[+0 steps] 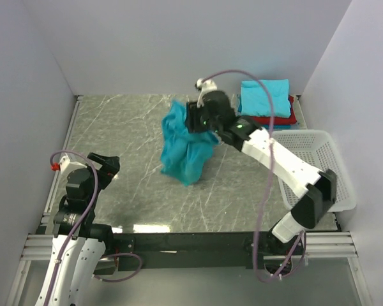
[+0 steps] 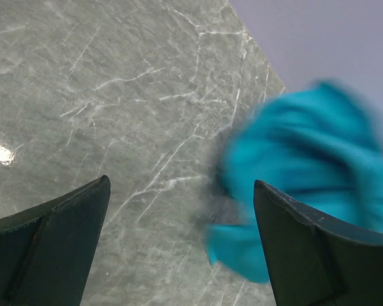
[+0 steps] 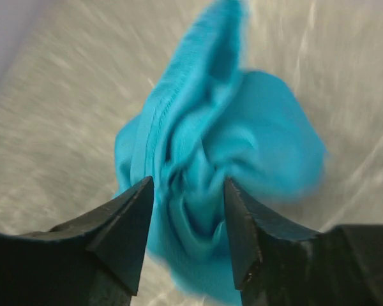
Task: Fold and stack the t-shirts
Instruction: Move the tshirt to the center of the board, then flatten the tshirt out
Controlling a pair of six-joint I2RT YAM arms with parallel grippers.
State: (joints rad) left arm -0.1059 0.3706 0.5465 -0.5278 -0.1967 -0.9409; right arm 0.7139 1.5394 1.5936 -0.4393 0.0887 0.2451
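Note:
My right gripper (image 1: pixel 201 120) is opening and letting go of a bunched teal t-shirt (image 1: pixel 186 146) over the middle of the table, its lower end near the surface. In the right wrist view the cloth (image 3: pixel 210 146) is loose beyond my gripper's (image 3: pixel 189 191) parted jaws and looks blurred. My left gripper (image 1: pixel 105 164) is open and empty at the near left. In its wrist view the gripper (image 2: pixel 182 185) points at the bare table, with the teal shirt (image 2: pixel 306 159) blurred to the right. A stack of folded t-shirts (image 1: pixel 266 99), teal on top of red, lies at the back right.
A white lattice basket (image 1: pixel 316 169) stands at the right edge, beside the right arm. Grey walls enclose the marbled table (image 1: pixel 121 127) on three sides.

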